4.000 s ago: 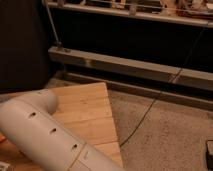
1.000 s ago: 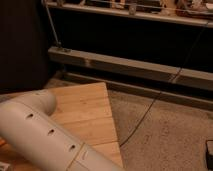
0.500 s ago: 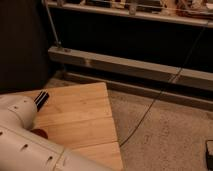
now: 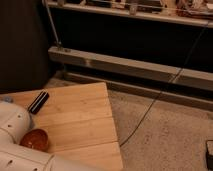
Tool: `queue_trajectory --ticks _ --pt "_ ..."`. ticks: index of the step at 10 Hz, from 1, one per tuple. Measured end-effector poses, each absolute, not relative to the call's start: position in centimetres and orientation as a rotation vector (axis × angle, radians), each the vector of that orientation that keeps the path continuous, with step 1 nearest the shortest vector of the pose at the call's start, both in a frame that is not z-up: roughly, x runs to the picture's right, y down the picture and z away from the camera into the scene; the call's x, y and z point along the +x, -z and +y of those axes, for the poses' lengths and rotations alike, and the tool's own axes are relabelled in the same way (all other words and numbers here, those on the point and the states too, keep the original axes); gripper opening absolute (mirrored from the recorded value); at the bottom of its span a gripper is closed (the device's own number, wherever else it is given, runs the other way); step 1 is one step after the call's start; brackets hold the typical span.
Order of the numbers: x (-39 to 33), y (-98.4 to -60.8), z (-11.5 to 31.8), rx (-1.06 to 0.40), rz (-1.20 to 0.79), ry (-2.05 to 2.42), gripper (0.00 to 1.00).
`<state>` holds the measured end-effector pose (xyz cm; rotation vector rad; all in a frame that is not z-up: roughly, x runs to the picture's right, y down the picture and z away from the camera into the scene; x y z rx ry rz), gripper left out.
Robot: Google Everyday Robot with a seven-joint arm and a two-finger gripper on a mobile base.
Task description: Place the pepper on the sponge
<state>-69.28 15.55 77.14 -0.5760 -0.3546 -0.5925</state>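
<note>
Only my white arm point(image 4: 17, 150) shows, filling the bottom left corner over the wooden table point(image 4: 85, 125). The gripper is out of view. A round reddish-brown thing point(image 4: 34, 139), perhaps the pepper, lies on the table right against the arm, its lower edge hidden by it. A dark oblong block point(image 4: 38, 101) lies near the table's far left edge; I cannot tell whether it is the sponge.
A small bluish thing point(image 4: 5, 99) peeks in at the left edge of the table. To the right of the table is speckled floor point(image 4: 165, 135) with a thin cable point(image 4: 150, 107) running across it. A metal rail point(image 4: 135, 67) and dark shelving stand behind.
My arm has swung up and to the left, uncovering the table's left part, the dark block and the reddish-brown thing.
</note>
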Motion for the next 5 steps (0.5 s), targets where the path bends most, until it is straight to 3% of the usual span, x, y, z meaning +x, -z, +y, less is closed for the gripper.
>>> queue_trajectory --ticks 5 --pt "-68.1 -79.7 12.4 -0.543 -0.371 0.493 0.00"
